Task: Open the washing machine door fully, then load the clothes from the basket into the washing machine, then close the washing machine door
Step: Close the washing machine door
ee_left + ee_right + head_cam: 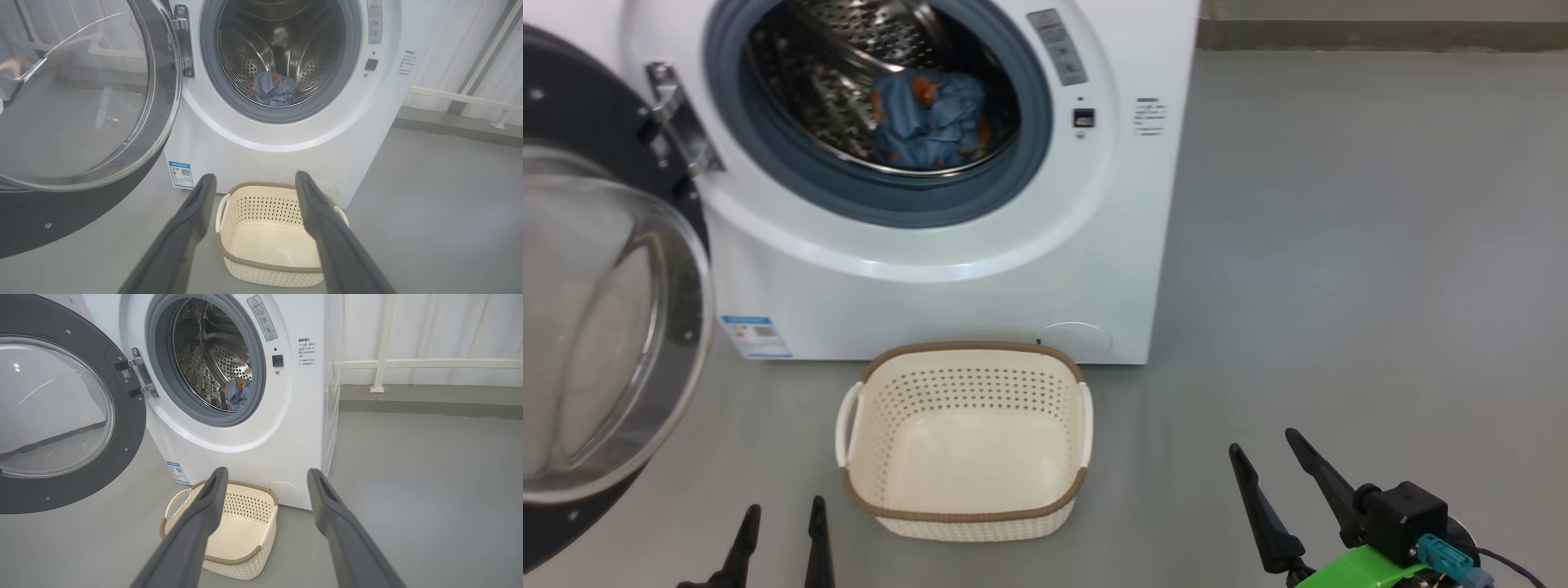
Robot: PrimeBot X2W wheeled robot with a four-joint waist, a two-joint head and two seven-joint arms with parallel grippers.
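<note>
Well beyond right gripper [1263,441], clothes [929,122] lie in drum [809,90].

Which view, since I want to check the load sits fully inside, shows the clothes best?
The head view: the clothes look largest, a blue bundle low in the drum behind the gasket. The left wrist view shows them whole but smaller; the right wrist view shows a narrow strip.

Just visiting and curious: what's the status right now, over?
Left gripper and right gripper open, holding nothing. Clothes in the drum, basket empty. Washing machine door wide open, not yet closed. Basket stands close before the washing machine.
</note>
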